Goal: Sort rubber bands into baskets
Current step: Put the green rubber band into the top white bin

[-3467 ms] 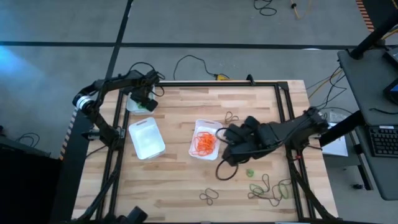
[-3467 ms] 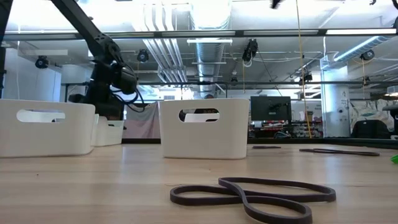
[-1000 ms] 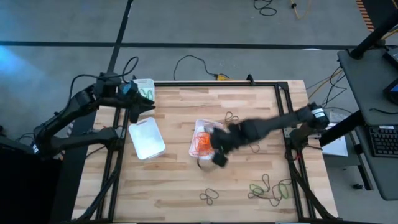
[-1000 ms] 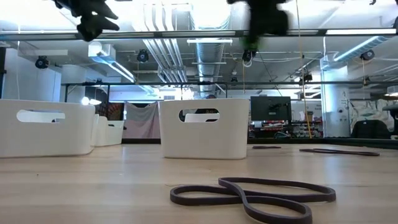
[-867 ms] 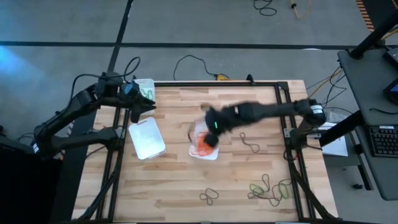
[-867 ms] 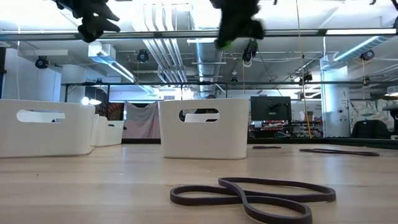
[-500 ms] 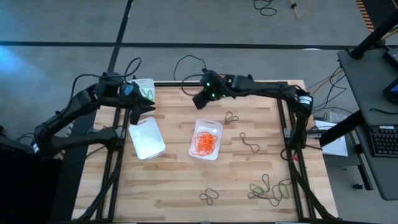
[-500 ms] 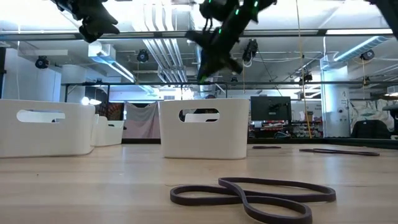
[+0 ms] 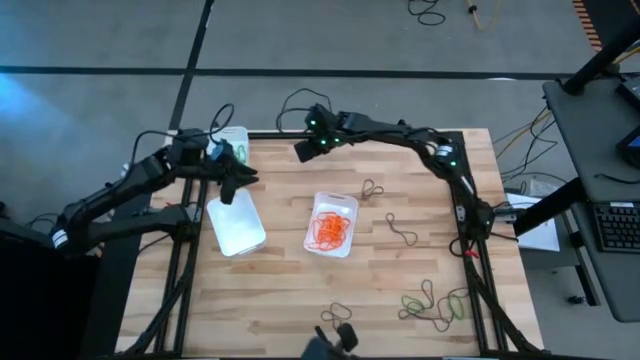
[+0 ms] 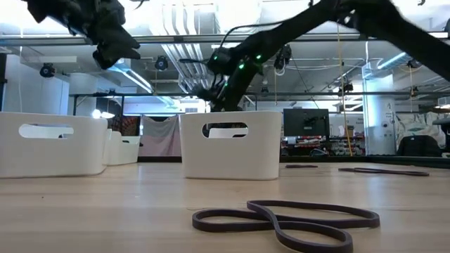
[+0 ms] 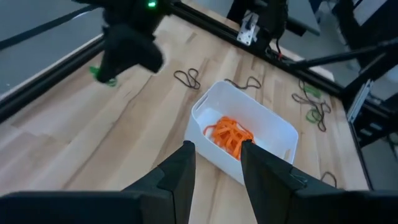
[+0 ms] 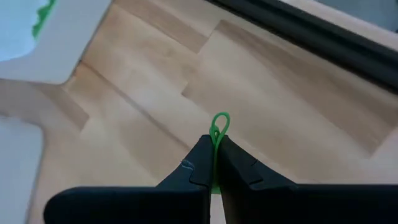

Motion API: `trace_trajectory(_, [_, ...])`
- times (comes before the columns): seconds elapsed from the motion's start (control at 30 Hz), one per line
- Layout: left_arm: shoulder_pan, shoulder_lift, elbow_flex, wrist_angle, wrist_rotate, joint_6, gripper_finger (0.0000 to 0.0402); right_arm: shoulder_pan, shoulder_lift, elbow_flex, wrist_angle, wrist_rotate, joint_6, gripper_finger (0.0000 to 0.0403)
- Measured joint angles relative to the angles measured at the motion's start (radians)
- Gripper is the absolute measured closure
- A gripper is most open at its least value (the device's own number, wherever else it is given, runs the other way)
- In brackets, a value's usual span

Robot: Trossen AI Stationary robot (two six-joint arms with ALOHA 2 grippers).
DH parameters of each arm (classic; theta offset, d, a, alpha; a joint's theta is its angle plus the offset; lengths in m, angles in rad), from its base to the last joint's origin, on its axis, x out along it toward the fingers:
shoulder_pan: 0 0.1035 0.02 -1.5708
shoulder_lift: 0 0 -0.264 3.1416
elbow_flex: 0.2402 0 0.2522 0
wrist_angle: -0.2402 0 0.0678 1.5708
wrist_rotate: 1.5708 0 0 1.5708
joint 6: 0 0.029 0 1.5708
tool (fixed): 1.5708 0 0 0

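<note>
Wooden tabletop (image 9: 290,290) is holding all three baskets. Right gripper (image 9: 304,150) is pinching a green rubber band (image 12: 219,127), having swung away from the orange basket (image 9: 333,223) to the far edge, nearing the green basket (image 9: 232,141); drop likely next. Left gripper (image 9: 234,184), fingers parted and empty, is hovering over the middle basket (image 9: 236,222).

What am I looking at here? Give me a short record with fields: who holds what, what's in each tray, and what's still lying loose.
Right gripper: shut on a green rubber band, raised over the table's far edge, heading toward the far-left tray.
Left gripper: fingers parted, nothing between them, above the left side of the table.
Centre tray: a heap of orange rubber bands.
Left tray: looks empty.
Far-left tray: some green inside.
Loose on table: dark rubber bands right of the centre tray; a mixed green and dark pile near the front right.
</note>
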Motion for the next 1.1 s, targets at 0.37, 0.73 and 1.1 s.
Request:
trace_trajectory(0.37, [-0.014,0.000,-0.111,0.165,-0.048,-0.119,0.0288,-0.033,0.276,0.334,-0.241,-0.131,-0.045,0.0394])
trace_trajectory(0.73, [-0.013,0.070,-0.076,0.199,-0.109,-0.115,0.0288,0.011,0.318,0.342,-0.238,-0.124,-0.041,0.0333])
trace_trajectory(1.1, [-0.011,0.256,0.108,-0.008,-0.228,0.009,0.0288,0.013,0.237,0.372,-0.309,-0.130,-0.081,0.0181])
